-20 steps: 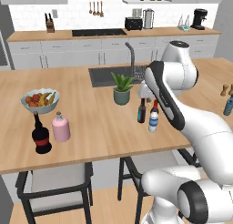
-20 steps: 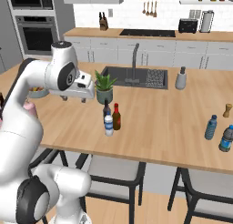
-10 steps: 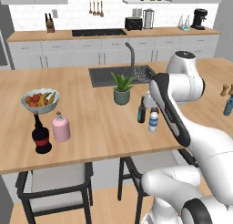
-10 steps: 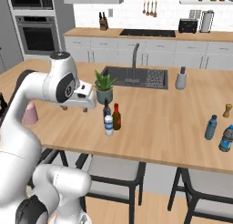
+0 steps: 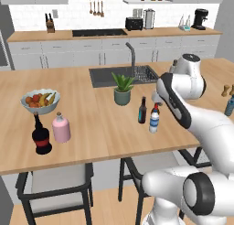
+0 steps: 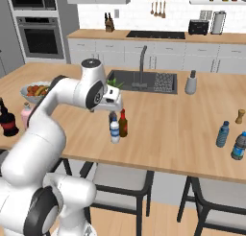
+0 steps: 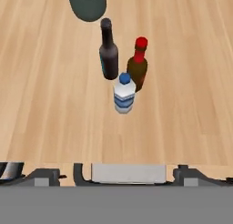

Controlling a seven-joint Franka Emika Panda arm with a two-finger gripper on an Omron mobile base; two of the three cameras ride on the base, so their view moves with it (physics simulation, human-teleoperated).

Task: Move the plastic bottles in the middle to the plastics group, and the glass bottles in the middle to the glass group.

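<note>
My claw [image 6: 115,99] hangs wide open and empty above the middle of the wooden counter [image 5: 91,123]. Below it stand three small bottles close together: the clear plastic bottle [image 7: 124,93] nearest me, the brown bottle [image 7: 138,66] and the dark bottle [image 7: 108,50] just behind it.
</note>
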